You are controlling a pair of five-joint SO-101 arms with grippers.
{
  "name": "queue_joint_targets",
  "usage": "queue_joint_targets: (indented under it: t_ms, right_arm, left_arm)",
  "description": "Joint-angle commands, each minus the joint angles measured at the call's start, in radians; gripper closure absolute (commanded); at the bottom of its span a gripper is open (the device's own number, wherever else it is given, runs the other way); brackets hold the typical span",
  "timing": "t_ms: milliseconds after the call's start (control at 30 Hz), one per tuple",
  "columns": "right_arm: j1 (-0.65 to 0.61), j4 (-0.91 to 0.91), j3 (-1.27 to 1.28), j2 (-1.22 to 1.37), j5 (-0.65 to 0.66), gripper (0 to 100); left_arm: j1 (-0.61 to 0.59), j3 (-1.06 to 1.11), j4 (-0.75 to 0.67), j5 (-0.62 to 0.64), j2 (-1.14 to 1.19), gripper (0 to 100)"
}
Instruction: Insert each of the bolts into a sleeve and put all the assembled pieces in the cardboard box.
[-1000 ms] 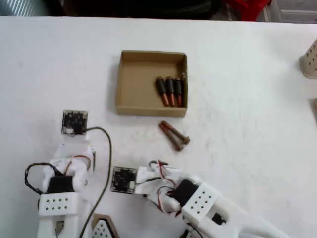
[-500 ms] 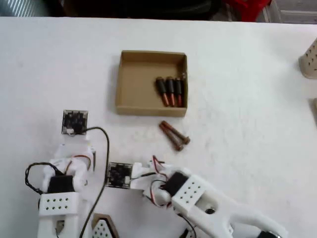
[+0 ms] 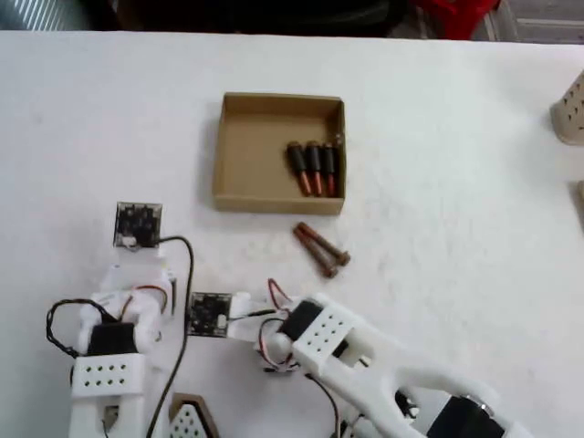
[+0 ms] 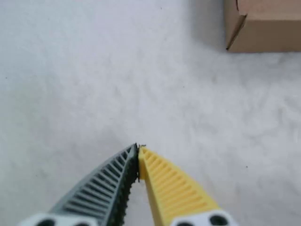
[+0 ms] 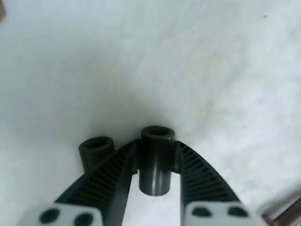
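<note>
Sleeve [image 5: 155, 173] is being pinched in the right gripper [image 5: 155, 147], which is being carried sideways, farther from the loose bolts [image 3: 320, 248]; mating is likely being prepared. Left gripper [image 4: 138, 150] is being held pressed together, empty.

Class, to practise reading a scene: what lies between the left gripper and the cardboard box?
Nothing but bare white table; the left wrist view shows the left gripper and cardboard box apart.
</note>
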Motion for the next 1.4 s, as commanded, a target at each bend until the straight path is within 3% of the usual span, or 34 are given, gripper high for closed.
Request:
queue_joint_targets:
  t_ms: [0, 200, 267, 500, 600, 833, 933, 1167, 1367]
  right_arm:
    - [-0.005, 0.015, -0.015, 0.008, 0.002, 92.4]
    - [-0.004, 0.012, -0.015, 0.010, 0.002, 93.3]
    - [0.015, 0.008, -0.017, 0.010, -0.003, 97.9]
    - [0.159, -0.041, -0.037, -0.008, -0.149, 98.1]
    - [0.223, -0.004, -0.049, -0.074, -0.198, 98.1]
    - [0.231, 0.116, 0.003, -0.325, -0.209, 98.1]
    - [0.334, 0.116, 0.021, -0.446, -0.216, 98.1]
    - [0.550, -0.013, 0.143, -0.634, -0.451, 98.1]
    - [0.696, -0.137, 0.221, -0.723, -0.466, 98.1]
  left_arm:
    - [0.008, -0.018, -0.026, -0.011, -0.012, 98]
    - [0.008, -0.018, -0.026, -0.011, -0.012, 98]
    - [0.008, -0.018, -0.026, -0.011, -0.012, 98]
    - [0.008, -0.018, -0.026, -0.011, -0.012, 98]
    - [0.008, -0.018, -0.026, -0.011, -0.012, 98]
    - [0.008, -0.008, -0.057, -0.008, -0.012, 98]
    - [0.008, 0.006, -0.080, -0.005, -0.012, 98]
    - [0.012, 0.008, -0.081, -0.005, -0.012, 98]
    - [0.013, 0.011, -0.081, -0.005, -0.012, 98]
